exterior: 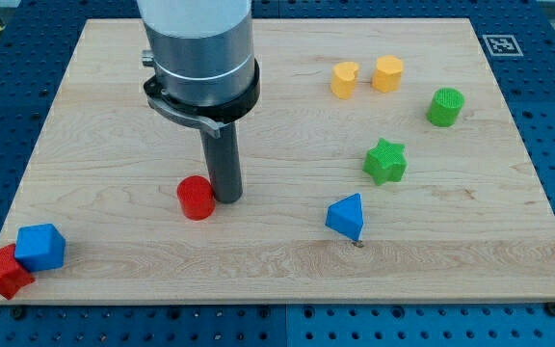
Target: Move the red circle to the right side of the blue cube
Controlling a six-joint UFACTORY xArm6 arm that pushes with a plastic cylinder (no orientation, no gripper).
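The red circle [197, 199] lies on the wooden board left of centre. My tip [226, 199] stands right beside it on its right, touching or nearly touching it. The blue cube [40, 247] sits at the board's bottom left corner, far to the left of the red circle. A red star-shaped block [1, 273] lies against the blue cube's lower left, at the board's edge.
A blue triangle block [346, 216] lies right of centre. A green star [384, 161] and a green cylinder [445, 106] lie to the right. A yellow heart [344, 80] and a yellow hexagon [387, 73] lie near the top. The board [114, 116] ends close to the blue cube.
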